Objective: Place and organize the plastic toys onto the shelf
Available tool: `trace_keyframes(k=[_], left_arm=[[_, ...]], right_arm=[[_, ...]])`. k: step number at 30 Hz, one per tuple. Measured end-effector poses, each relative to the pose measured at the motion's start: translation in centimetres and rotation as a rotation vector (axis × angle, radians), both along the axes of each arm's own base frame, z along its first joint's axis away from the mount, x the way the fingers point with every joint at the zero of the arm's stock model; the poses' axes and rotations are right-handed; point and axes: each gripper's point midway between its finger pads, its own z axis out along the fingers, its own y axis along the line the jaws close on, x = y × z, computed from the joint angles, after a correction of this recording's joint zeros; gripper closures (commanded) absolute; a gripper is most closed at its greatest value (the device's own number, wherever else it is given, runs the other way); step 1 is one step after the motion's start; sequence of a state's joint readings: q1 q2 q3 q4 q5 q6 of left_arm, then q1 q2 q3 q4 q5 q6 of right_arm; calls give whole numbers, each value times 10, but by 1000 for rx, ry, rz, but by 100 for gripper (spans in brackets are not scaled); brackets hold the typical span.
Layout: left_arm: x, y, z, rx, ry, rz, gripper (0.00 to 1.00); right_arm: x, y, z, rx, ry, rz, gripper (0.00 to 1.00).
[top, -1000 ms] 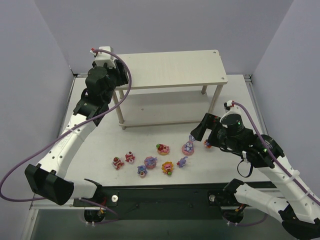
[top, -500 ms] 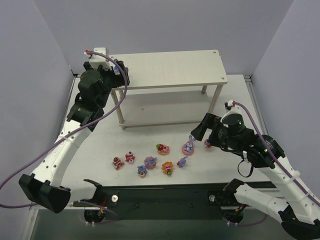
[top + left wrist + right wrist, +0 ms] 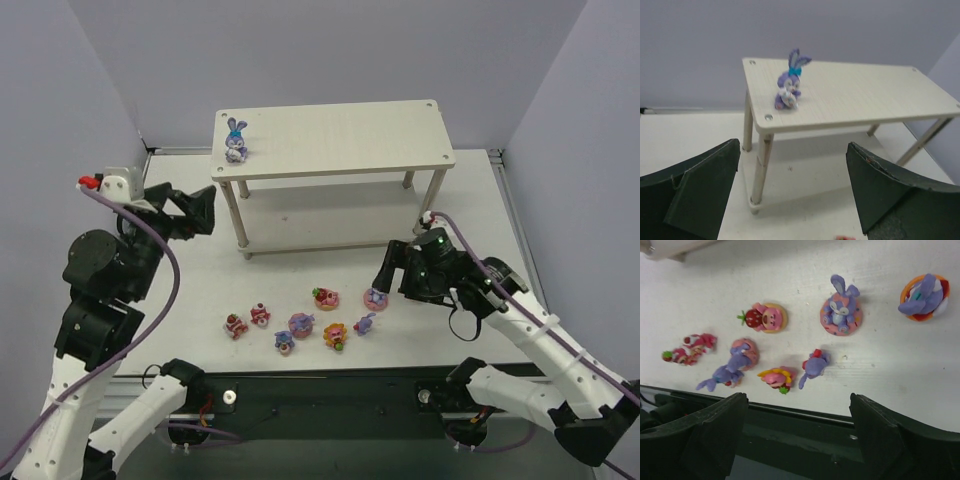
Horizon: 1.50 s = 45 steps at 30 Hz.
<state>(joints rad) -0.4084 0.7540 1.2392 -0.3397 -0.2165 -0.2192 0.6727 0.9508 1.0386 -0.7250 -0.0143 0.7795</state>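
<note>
Shelf (image 3: 330,135): standing at the far middle of the worktop (image 3: 200,290), with one bunny (image 3: 236,140) sitting upright on its top board near the left end. Remaining toys (image 3: 301,323): lying in a loose cluster on the worktop in front of the shelf, toward the near edge, with a bunny on a round base (image 3: 376,297) sitting at the cluster's right end and two cake-like pieces (image 3: 235,325) lying side by side at its left end. Left gripper (image 3: 203,212): hanging left of the shelf, apart from it; right gripper (image 3: 385,272): hovering just beside the right end of the cluster.
</note>
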Motion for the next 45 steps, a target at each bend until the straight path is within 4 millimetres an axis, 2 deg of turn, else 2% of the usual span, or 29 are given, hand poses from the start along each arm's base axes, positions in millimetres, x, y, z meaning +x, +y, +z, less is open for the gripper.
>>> trace_keyframes(k=[2,5,9,12,16,22,30,31,32,33,41,43,45], left_arm=[[-9,-9,-26,0,65,-65,3],[-15,-27,-83,15,216,-161,3],[-29,-44,-154,17,409,-261,3],[-41,-48,-180,-1,481,-297,3],[-50,-51,-182,-37,478,-322,3],[-51,-55,-185,-62,492,-340,3],[-50,-58,-196,-63,526,-347,3],[-51,-59,-196,-62,527,-350,3],[-51,-59,-196,-62,528,-353,3],[-51,-59,-196,-62,528,-355,3],[-53,-65,-201,-54,540,-391,3],[-54,-69,-203,-56,545,-415,3],[-55,-75,-203,-62,545,-449,3]], right_arm=[[-4,2,-22,-41,64,25,16],[-14,4,-55,-112,158,81,17],[-26,8,-78,-158,237,151,26],[-28,16,-90,-162,293,171,28],[-29,28,-104,-151,353,162,32],[-26,38,-114,-107,386,73,42],[-23,32,-137,-86,402,-115,79],[-22,32,-140,-83,400,-136,84],[-21,31,-141,-81,398,-156,96],[-20,33,-141,-66,394,-174,100],[-13,32,-128,-15,339,-248,100],[-12,33,-121,-2,335,-244,100],[-9,40,-105,28,318,-220,100]])
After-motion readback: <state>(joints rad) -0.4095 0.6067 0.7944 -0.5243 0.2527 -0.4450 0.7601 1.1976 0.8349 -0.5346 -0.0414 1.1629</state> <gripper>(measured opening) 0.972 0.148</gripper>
